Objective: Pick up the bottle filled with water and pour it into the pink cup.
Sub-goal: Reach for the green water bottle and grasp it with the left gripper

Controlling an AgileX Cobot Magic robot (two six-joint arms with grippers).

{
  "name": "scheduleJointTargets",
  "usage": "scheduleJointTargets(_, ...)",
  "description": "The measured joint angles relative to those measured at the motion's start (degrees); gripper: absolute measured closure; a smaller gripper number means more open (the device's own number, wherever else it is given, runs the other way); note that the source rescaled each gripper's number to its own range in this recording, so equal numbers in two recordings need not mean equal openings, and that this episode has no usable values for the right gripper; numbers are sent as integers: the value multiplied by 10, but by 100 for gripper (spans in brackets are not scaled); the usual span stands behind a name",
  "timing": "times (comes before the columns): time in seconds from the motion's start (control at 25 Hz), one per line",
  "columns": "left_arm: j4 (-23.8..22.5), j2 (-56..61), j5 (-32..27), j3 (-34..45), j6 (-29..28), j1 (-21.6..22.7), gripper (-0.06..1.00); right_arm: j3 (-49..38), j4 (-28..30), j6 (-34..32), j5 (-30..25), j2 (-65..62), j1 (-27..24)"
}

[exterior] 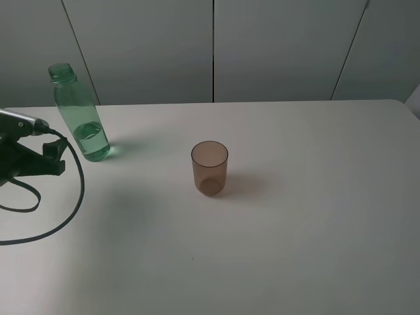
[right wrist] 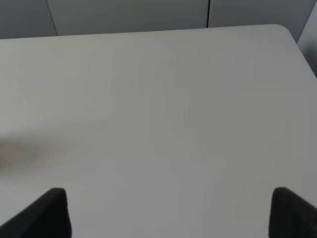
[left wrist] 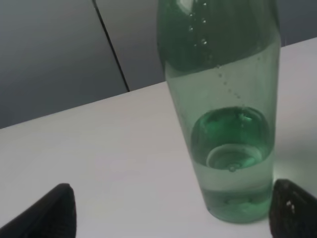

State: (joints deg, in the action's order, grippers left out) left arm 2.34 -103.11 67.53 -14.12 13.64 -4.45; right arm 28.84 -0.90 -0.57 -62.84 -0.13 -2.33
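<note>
The green transparent bottle (exterior: 80, 115) stands upright at the back left of the white table (exterior: 295, 216), uncapped and partly filled with water. The pink cup (exterior: 209, 167) stands upright and empty near the table's middle. My left gripper (exterior: 58, 156) is open just left of the bottle's base, not touching it. In the left wrist view the bottle (left wrist: 223, 109) fills the frame, close ahead of the gripper (left wrist: 173, 210) and nearer one of the fingertips (left wrist: 292, 208). My right gripper (right wrist: 171, 210) is open over bare table; it does not show in the exterior high view.
A black cable (exterior: 62, 216) loops from the left arm. Grey wall panels (exterior: 213, 49) stand behind the table's back edge.
</note>
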Motion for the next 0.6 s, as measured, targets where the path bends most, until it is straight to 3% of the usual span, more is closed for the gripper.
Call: scheduleJointTargets(0.6,-14,-41,-3,-76,0,0,-6,0,0,0,0,0,0)
